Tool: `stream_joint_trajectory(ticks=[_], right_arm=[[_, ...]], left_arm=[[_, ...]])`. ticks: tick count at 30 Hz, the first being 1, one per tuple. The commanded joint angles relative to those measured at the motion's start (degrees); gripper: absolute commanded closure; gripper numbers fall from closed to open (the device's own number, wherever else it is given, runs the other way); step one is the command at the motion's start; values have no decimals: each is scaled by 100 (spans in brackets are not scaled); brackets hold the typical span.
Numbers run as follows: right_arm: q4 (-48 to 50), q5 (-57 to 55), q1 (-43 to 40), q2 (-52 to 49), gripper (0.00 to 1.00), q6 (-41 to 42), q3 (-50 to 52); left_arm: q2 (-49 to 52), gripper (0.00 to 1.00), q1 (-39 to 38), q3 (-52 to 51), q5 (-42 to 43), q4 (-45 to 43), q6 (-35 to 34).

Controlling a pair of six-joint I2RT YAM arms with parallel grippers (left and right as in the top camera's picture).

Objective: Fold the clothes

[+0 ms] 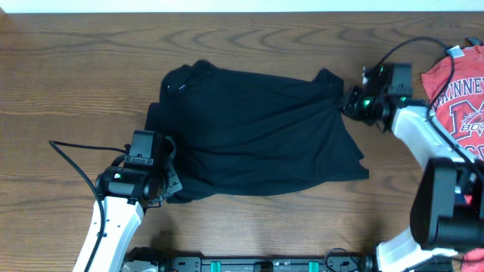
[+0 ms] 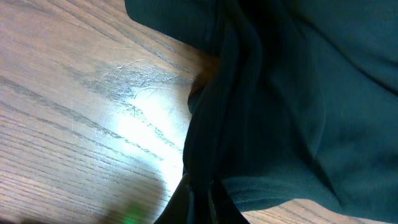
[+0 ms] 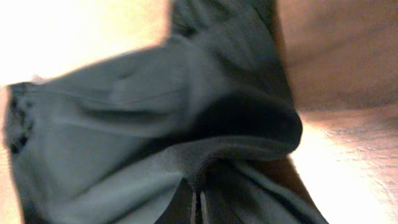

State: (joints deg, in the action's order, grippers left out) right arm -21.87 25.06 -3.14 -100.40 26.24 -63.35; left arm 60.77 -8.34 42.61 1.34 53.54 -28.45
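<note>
Two bits of writing worth noting. The red shirt (image 1: pixel 463 91) at the right edge of the surface (image 1: pixel 76 60) carries white block lettering that reads "KINNE"; the frame edge cuts off the rest. Below it is a white logo, too small to read. The black shirt (image 1: pixel 257 140) has a tiny pale speck near the collar at its upper left. It could be a neck label, but no text is legible.

The black shirt lies mid-surface, mostly flat but rumpled. Collar end is to the left and the body runs to the right. Its left side is bunched into folds, and its lower right corner splays out on the wood.

Left hand (image 2: pixel 194 208): closed, pinching the black shirt at its lower left edge. In the wrist view, fabric runs straight down between the dark fingertips, with bare wood to the left.

Right hand (image 3: pixel 194 206): closed, gripping the black shirt at its upper right corner. The cloth is gathered into a ridge at the fingertips. In the overhead view, the fabric pulls to a point toward that hand, near the red shirt but apart from it.
</note>
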Motion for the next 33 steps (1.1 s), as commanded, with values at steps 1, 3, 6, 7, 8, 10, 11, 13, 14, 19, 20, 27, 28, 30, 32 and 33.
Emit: stream_joint_trajectory(ticks=[1, 3, 6, 7, 8, 10, 11, 13, 14, 19, 20, 27, 28, 30, 32, 33], right_arm=[[-442, -372, 37, 404, 99, -372, -540], [-796, -511, 44, 400, 99, -496, -728], [-940, -833, 42, 391, 99, -608, -774], [-949, -927, 42, 391, 99, -658, -791], [-942, -981, 42, 391, 99, -691, -813], [-925, -1056, 42, 391, 99, -730, -892], [-883, -1071, 44, 391, 99, -822, -931], [-793, -1078, 50, 391, 98, -951, -1056], [-728, -1080, 48, 391, 98, -964, -1110], [-109, -1158, 44, 391, 99, -957, -1296], [11, -1152, 44, 391, 99, -946, -1298], [59, -1161, 83, 129, 99, -962, -1298], [39, -1178, 92, 22, 98, -964, -1298], [24, -1174, 109, -210, 98, -986, -1298], [24, -1150, 138, -468, 98, -984, -1298], [17, -1152, 164, -601, 95, -984, -1298]], left_arm=[[22, 94, 24, -50, -48, 15, 37], [22, 94, 24, -50, -50, 15, 37], [22, 94, 24, -50, -50, 15, 37], [22, 94, 24, -50, -50, 15, 37], [22, 94, 24, -50, -50, 15, 37], [22, 94, 24, -50, -50, 13, 37], [22, 94, 24, -50, -55, 13, 37], [22, 94, 24, -50, -55, 13, 37], [22, 94, 24, -50, -55, 15, 37], [22, 94, 24, -140, -50, 17, 35], [22, 94, 24, -177, -50, 17, 35], [22, 94, 24, -411, -48, -50, 31], [22, 94, 24, -411, -48, -63, 31], [22, 94, 24, -411, -48, -74, 31], [22, 94, 24, -411, -48, -72, 31], [22, 94, 24, -411, -46, -70, 31]])
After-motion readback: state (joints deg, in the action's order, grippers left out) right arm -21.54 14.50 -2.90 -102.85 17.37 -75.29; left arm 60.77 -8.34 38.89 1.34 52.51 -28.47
